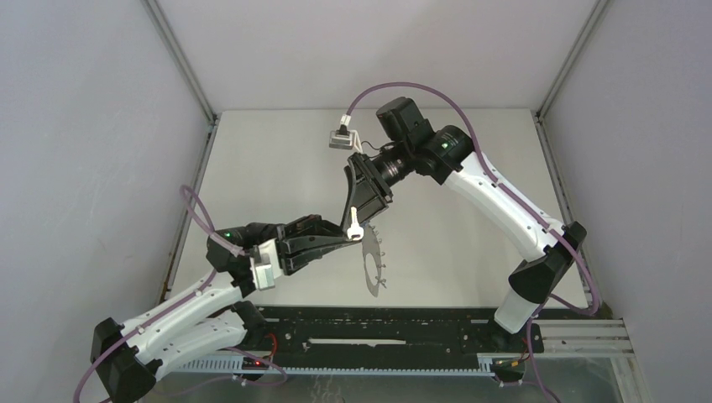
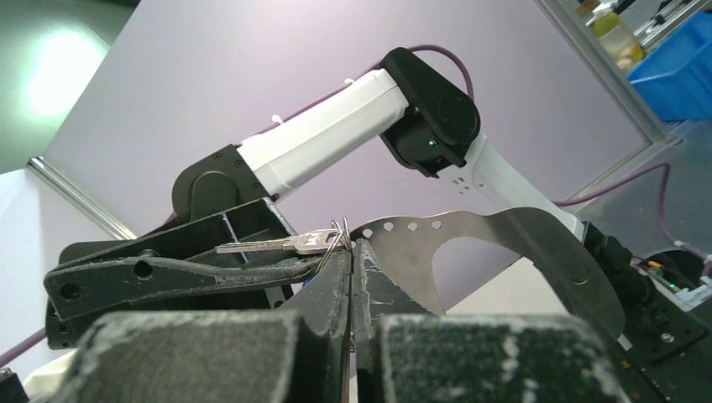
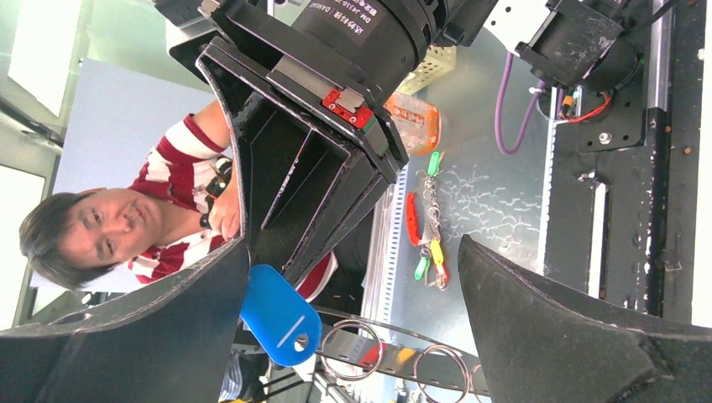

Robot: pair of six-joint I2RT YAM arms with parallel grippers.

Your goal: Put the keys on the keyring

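Keyring point(image 1: 371, 264) hangs edge-on above the desk point(image 1: 453, 243), pinched at its upper rim by the left end effector point(image 1: 344, 238), whose jaws are pressed fully together on it. In the left wrist view the thin grey metal curves away to the right of the closed fingers point(image 2: 336, 294), with a row of small holes along its edge. A small wire loop point(image 2: 340, 235) stands up right at the fingertips.

A silver key point(image 2: 277, 245) lies almost level there, its head at that loop and its blade pointing left, across the top of a dark finger of the other arm. Whether it is threaded through the loop cannot be told.

The right end effector point(image 1: 357, 220) reaches down from the far side to meet the left one, its jaws spread wide and gripping nothing. In its own wrist view a blue tag point(image 3: 280, 315) with a white stripe and a small hole sits against the inner edge of one finger, just above the round wire loops on the hoop's rim. Past the fingers in that view, a person point(image 3: 143, 218) in a red-and-white striped top is visible.
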